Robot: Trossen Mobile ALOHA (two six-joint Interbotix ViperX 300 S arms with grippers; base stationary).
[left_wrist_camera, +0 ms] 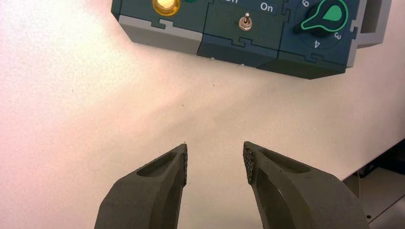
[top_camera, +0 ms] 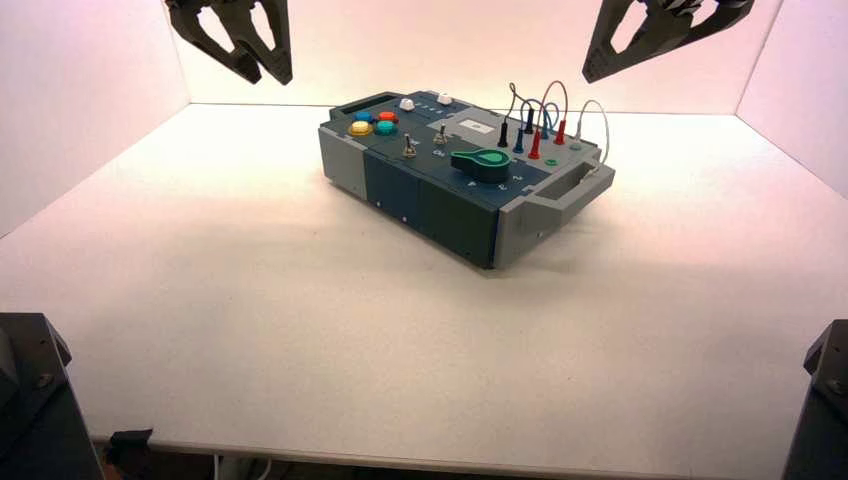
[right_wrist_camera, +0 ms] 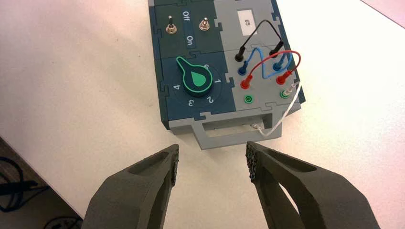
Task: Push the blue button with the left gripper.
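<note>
Table (top_camera: 250,330): white top, bare across its near half; carries one box, set toward the far edge and turned at an angle.

Box (top_camera: 440,205): grey and dark blue. Near face plain panels. On top, from the nearer side back: green teardrop knob (top_camera: 482,160) in a numbered ring, two small toggle switches (top_camera: 409,148), then the round-button cluster at the box's far-left corner. Jack sockets with black, blue, red and white wires (top_camera: 540,115) occupy the right end, beside a grey handle (top_camera: 570,190).

Button cluster: yellow button (top_camera: 360,128) and teal button (top_camera: 386,128) in the nearer row; blue button (top_camera: 364,117) and red button (top_camera: 388,117) behind them. The blue one is mostly visible behind the yellow.

Left gripper (top_camera: 268,68): raised above the table's far-left area, fingers spread with a clear gap, nothing between them. Its wrist view shows the yellow button but not the blue.

Right gripper (top_camera: 592,72): raised over the far-right area, fingers likewise spread, idle.

Governing relation: the blue button lies below and to the right of the left gripper, well apart. The left arm is the nearer arm; the move calls for descent and a rightward shift.
</note>
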